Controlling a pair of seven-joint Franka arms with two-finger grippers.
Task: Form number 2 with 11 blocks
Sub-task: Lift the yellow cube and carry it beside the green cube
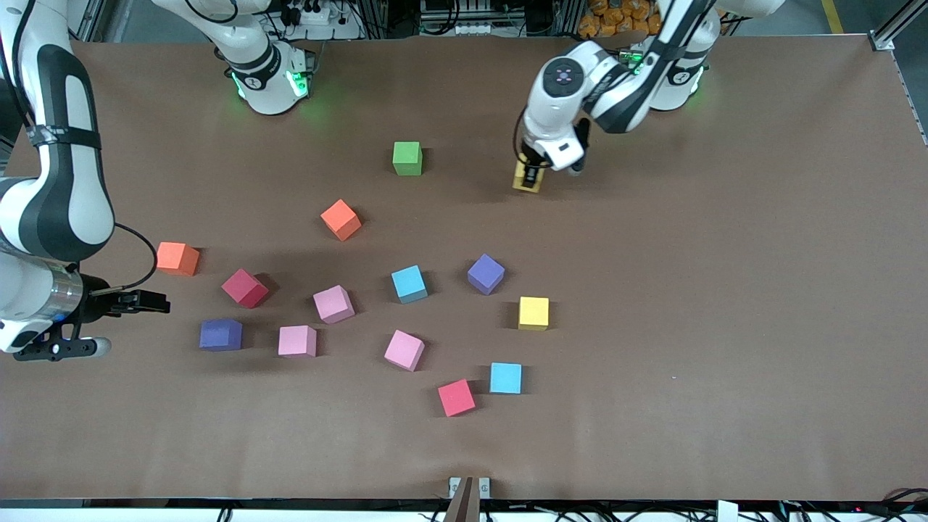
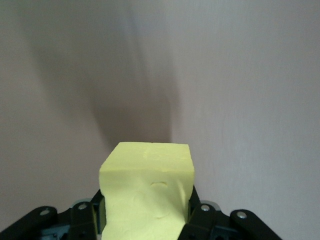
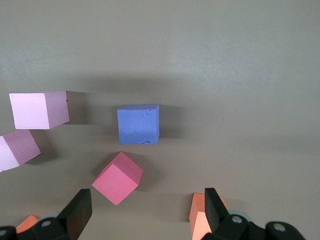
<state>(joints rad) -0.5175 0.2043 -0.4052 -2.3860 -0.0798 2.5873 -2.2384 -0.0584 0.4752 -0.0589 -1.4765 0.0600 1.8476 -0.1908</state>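
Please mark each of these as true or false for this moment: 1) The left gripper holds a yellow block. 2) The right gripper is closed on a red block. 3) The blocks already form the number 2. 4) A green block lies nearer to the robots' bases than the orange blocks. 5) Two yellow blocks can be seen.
1) True. The left gripper is shut on a yellow block.
2) False. The right gripper is open and holds nothing; it waits at the right arm's end of the table.
3) False. The blocks lie scattered and apart.
4) True. The green block lies farther from the front camera than both orange blocks.
5) True. The second yellow block rests on the table.
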